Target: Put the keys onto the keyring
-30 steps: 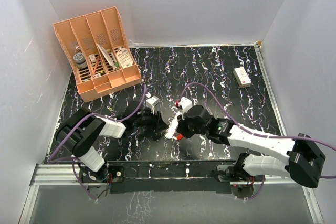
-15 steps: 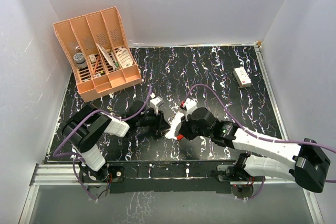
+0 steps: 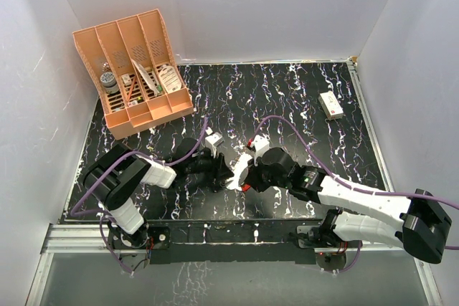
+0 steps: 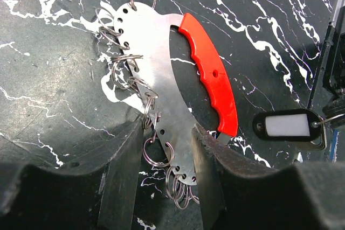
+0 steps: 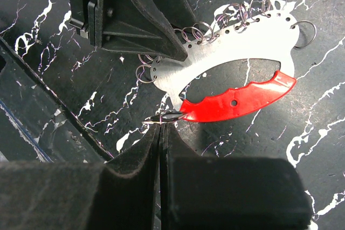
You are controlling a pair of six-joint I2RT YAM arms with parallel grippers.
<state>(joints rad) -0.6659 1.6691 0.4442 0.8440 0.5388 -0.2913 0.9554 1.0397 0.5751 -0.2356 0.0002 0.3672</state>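
The keyring (image 4: 161,68) is a flat metal oval with a red grip (image 4: 213,79) and several split rings along one edge. It lies on the dark marbled table (image 3: 287,91). My left gripper (image 4: 167,130) straddles its ringed end. One finger (image 4: 210,176) touches the plate's edge, and rings fill the gap on the other side. The keys (image 4: 288,127), a small black tag with a white label, hang by a thin ring in my shut right gripper (image 5: 160,127), next to the tip of the red grip (image 5: 237,100). From above, the keyring (image 3: 234,177) sits between the two grippers.
An orange desk organizer (image 3: 133,69) with small items stands at the back left. A small white box (image 3: 330,105) lies at the back right. White walls close in three sides. Purple cables loop over both arms.
The left wrist has edged a little to the right. The right arm's forearm has shifted slightly to the right. The keyring has stayed between the two grippers.
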